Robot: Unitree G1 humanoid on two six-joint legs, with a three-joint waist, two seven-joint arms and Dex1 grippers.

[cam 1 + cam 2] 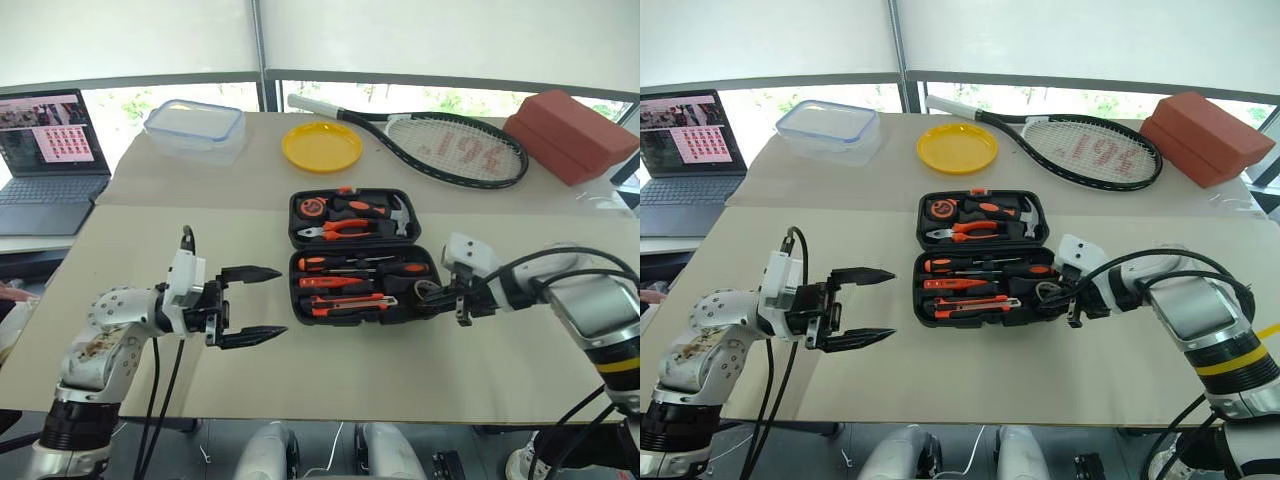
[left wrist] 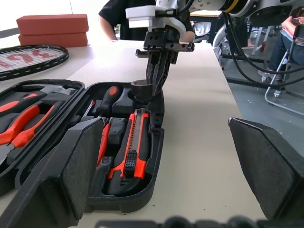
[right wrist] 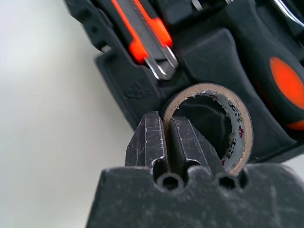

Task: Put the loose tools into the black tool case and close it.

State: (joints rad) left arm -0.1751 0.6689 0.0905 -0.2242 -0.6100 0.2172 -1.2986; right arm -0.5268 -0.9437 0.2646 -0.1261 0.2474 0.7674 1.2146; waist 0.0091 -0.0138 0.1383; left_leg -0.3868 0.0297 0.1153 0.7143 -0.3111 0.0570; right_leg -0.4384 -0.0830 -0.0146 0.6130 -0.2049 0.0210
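The black tool case [image 1: 296,310] lies open at the table's middle. Pliers, a hammer and a tape measure sit in its far half. The near half holds orange-and-black screwdrivers [image 1: 365,264] and the utility knife [image 2: 135,142]. My right gripper [image 3: 165,121] is shut on the wall of the dark grey tape roll [image 3: 240,128], one finger inside the ring and one outside. It holds the roll at the recess in the near half's right end [image 1: 428,298]. My left gripper [image 1: 280,301] stands open and empty just left of the case, pointing at it.
At the back of the table are a clear lidded box [image 1: 195,128], a yellow plate [image 1: 322,146], a tennis racket [image 1: 455,148] and red blocks [image 1: 570,135]. A laptop [image 1: 50,160] stands on a side table at the left. A person [image 2: 114,19] stands beyond the table.
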